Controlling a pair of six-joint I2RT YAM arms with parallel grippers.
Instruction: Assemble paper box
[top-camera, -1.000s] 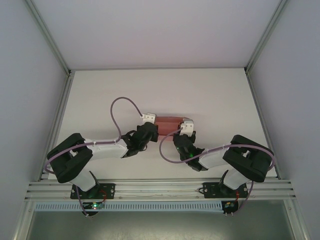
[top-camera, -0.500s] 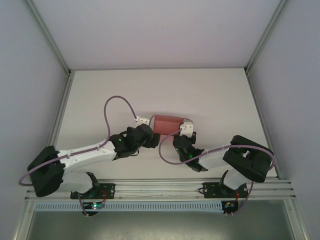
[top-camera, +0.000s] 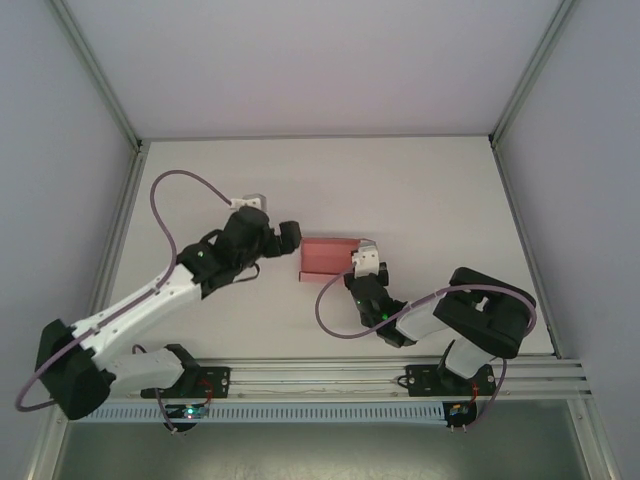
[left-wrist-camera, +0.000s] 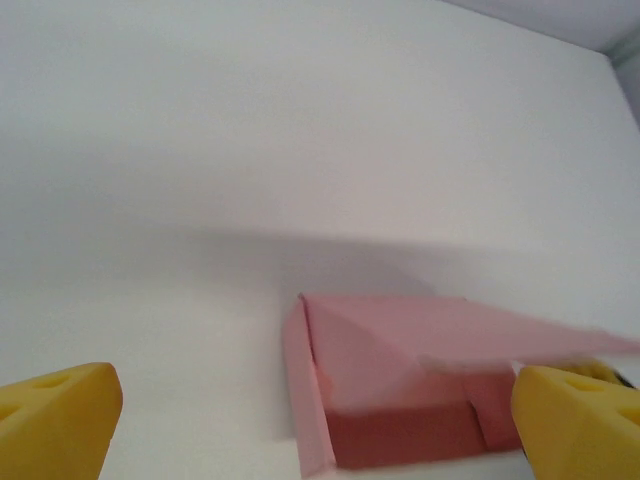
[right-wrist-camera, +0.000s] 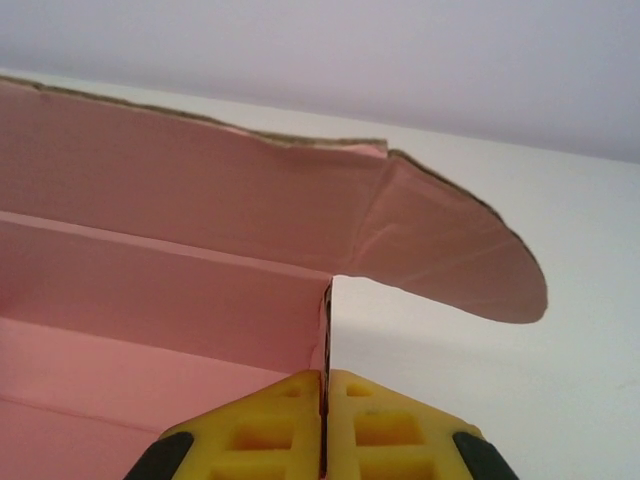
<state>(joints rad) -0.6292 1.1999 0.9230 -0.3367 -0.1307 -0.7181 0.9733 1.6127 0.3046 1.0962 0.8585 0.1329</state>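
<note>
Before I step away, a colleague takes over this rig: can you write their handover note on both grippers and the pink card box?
Left gripper: open, beside the left end of the pink thin-card paper box, not touching it.
Right gripper: shut on a thin upright wall at the box's right end.
Box: held above the white table, long walls raised.
Done: walls partly folded up.
Left: rounded end flap loose, top open; probably tuck flaps and close.

Bright even light, soft shadows, blurred close-ups
</note>
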